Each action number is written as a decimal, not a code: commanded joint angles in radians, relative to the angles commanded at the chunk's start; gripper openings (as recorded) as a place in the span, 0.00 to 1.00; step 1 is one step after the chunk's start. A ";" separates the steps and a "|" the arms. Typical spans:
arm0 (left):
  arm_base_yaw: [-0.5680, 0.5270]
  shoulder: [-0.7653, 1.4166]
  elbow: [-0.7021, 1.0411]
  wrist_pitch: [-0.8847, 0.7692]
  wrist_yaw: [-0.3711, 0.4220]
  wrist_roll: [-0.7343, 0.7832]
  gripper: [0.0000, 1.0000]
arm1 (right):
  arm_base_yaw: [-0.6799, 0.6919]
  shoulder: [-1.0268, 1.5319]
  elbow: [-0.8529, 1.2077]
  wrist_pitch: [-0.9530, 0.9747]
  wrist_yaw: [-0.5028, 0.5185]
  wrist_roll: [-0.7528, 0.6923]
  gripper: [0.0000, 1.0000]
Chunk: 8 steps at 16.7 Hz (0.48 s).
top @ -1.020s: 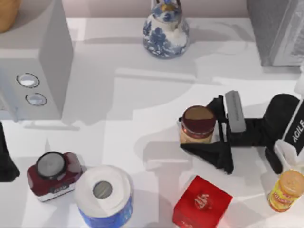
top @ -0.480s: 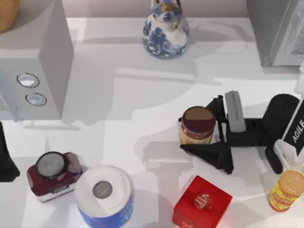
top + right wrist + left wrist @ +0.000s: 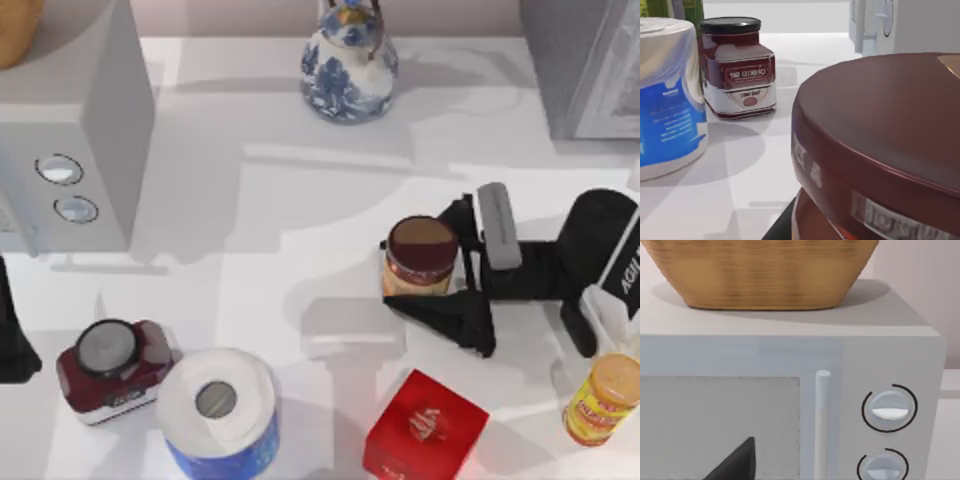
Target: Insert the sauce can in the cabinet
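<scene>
Maroon-topped item: the sauce can (image 3: 420, 256) is sitting right of the table's centre, between the two black fingers of the right gripper (image 3: 432, 262).
Right gripper state: the fingers are lying against opposite sides of the sauce can, pinching it; the right wrist view is showing the can's dark top close up, which fits a seated grip.
Step in hand: the grasp is judged complete and the carry is beginning; whether the can is clear of the table cannot be told.
Destination: the cabinet (image 3: 580, 65) is standing at the far right corner of the table, well apart from the can.
Next move, as judgement: raising the can clear of the surface, carrying it toward the far right, then aligning it with the cabinet's front opening.
Left arm: idling at the table's left edge, facing the pale grey box (image 3: 70, 150); its finger state cannot be told.
Nearby objects: the red cube (image 3: 425, 425) and the yellow jar (image 3: 603, 398) are sitting near the gripper on the near side.
Obstruction: the blue-and-white vase (image 3: 348, 65) is standing at the far edge, left of the likely path; nothing is seen lying between can and cabinet.
</scene>
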 joint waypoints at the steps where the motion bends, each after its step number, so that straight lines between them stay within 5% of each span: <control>1: 0.000 0.000 0.000 0.000 0.000 0.000 1.00 | -0.009 -0.010 0.006 -0.021 -0.007 0.005 0.00; 8: 0.000 0.000 0.000 0.000 0.000 0.000 1.00 | -0.030 -0.199 -0.023 -0.247 -0.027 0.040 0.00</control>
